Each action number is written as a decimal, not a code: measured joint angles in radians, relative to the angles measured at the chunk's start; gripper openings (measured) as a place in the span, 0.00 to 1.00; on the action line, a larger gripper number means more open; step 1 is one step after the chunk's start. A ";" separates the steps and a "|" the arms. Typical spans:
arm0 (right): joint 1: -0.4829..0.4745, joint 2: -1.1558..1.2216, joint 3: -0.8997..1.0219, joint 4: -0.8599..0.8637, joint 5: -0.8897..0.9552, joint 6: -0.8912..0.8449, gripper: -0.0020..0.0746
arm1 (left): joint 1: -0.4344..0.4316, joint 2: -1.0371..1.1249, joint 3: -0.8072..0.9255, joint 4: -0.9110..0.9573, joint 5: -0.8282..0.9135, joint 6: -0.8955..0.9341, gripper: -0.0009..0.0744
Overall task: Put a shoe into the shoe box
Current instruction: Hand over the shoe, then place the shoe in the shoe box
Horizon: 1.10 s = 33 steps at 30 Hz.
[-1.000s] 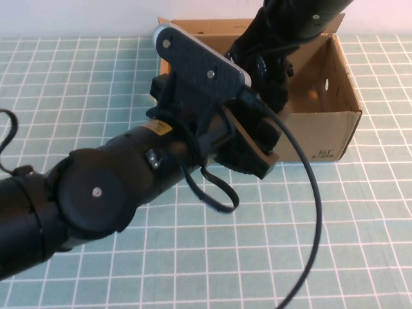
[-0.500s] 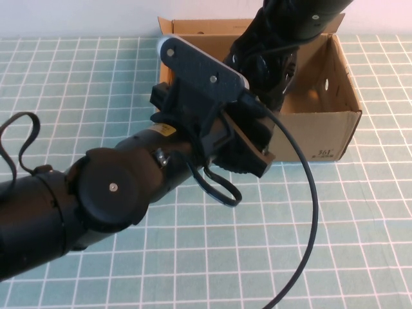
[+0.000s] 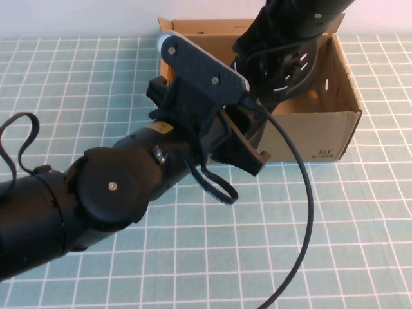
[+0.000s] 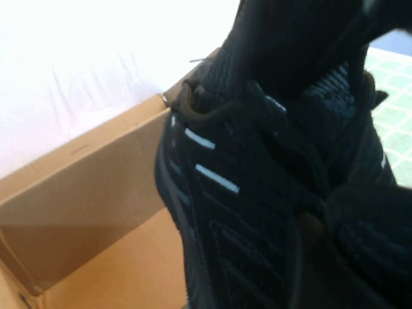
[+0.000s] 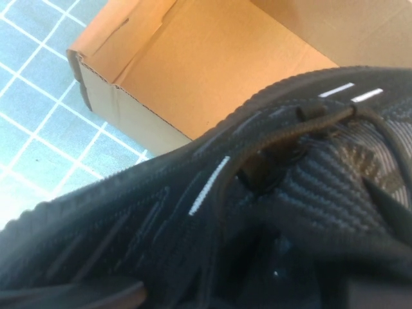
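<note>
Shoe (image 3: 283, 71) up over my shoe box (image 3: 322, 132) (high view), left gripper (image 3: 248, 151) at the box front, right gripper (image 3: 273, 61) above it, both grips I cannot tell, wrist views full of black knit.

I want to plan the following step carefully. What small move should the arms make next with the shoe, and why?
Probably close the left gripper on it, then let go with the right. The shoe hangs tilted over the open shoe box, apparently not yet resting inside. The right gripper is above the box at the shoe, and the left gripper is at the box's front wall.
</note>
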 joint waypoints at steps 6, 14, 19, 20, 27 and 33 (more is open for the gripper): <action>-0.002 0.000 0.000 0.015 0.000 0.002 0.02 | 0.000 0.000 0.000 -0.106 -0.022 0.144 0.13; -0.002 0.000 0.000 0.040 0.000 0.002 0.15 | 0.005 0.000 0.000 -0.161 -0.016 0.231 0.10; -0.002 -0.004 -0.003 0.049 -0.008 0.028 0.33 | 0.059 0.008 0.000 -0.168 0.086 0.235 0.10; -0.002 -0.008 -0.003 0.044 -0.008 0.037 0.34 | 0.075 0.008 0.000 -0.165 0.109 0.235 0.09; -0.002 -0.088 0.017 0.022 -0.011 0.053 0.34 | 0.169 0.008 -0.008 -0.109 0.241 0.235 0.09; -0.002 -0.258 0.214 0.021 -0.014 0.059 0.18 | 0.283 0.010 -0.119 -0.082 0.465 0.250 0.09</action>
